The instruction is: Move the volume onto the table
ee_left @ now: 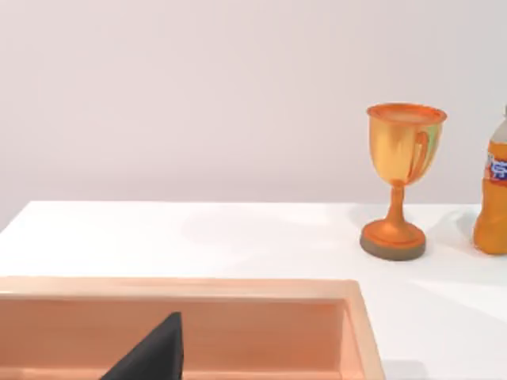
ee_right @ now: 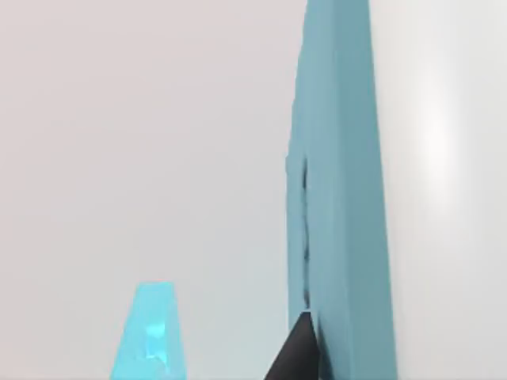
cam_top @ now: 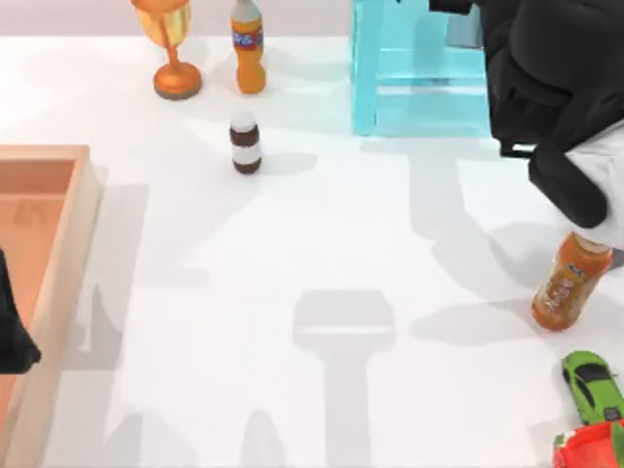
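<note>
The volume, a teal-blue book, stands upright and close in the right wrist view, with one dark fingertip pressed against its side. My right gripper is shut on it, and the other finger is hidden behind the book. Seen from above, the right arm reaches over the light-blue shelf unit at the back right and covers the book. The white table spreads below. My left arm sits parked at the left edge, over the wooden tray.
A gold trophy, an orange soda bottle and a small brown jar stand at the back left. At the right are an orange bottle, a green toy car and a red object.
</note>
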Action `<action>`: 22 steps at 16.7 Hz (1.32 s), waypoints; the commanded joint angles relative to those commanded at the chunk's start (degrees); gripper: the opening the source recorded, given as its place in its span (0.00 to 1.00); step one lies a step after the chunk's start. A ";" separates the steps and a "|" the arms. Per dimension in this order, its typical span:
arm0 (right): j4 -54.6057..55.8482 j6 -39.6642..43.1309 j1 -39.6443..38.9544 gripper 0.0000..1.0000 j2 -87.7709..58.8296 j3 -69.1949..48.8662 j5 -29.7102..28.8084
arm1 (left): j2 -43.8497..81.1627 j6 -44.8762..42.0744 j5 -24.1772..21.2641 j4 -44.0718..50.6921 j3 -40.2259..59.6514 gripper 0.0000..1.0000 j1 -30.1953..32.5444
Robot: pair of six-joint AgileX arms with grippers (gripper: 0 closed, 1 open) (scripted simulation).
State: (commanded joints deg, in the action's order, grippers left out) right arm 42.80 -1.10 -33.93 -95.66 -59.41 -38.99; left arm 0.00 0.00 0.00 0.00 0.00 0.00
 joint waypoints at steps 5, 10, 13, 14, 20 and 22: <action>-7.09 -0.26 -5.19 0.00 8.44 8.32 -3.13 | 0.00 0.00 0.00 0.00 0.00 1.00 0.00; -7.06 -0.24 -5.07 0.00 8.04 8.35 -3.09 | 0.00 0.00 0.00 0.00 0.00 1.00 0.00; -6.96 3.59 -7.55 0.00 6.21 7.58 -4.34 | 0.00 0.00 0.00 0.00 0.00 1.00 0.00; -6.97 6.04 -9.03 0.00 5.08 7.21 -5.11 | 0.00 0.00 0.00 0.00 0.00 1.00 0.00; -8.64 32.73 -21.81 0.00 -4.61 5.65 -11.18 | 0.00 0.00 0.00 0.00 0.00 1.00 0.00; -9.75 43.56 -26.51 0.00 -7.91 5.61 -13.03 | 0.00 0.00 0.00 0.00 0.00 1.00 0.00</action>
State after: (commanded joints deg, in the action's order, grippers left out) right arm 33.05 42.46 -60.44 -103.57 -53.80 -52.02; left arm 0.00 0.00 0.00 0.00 0.00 0.00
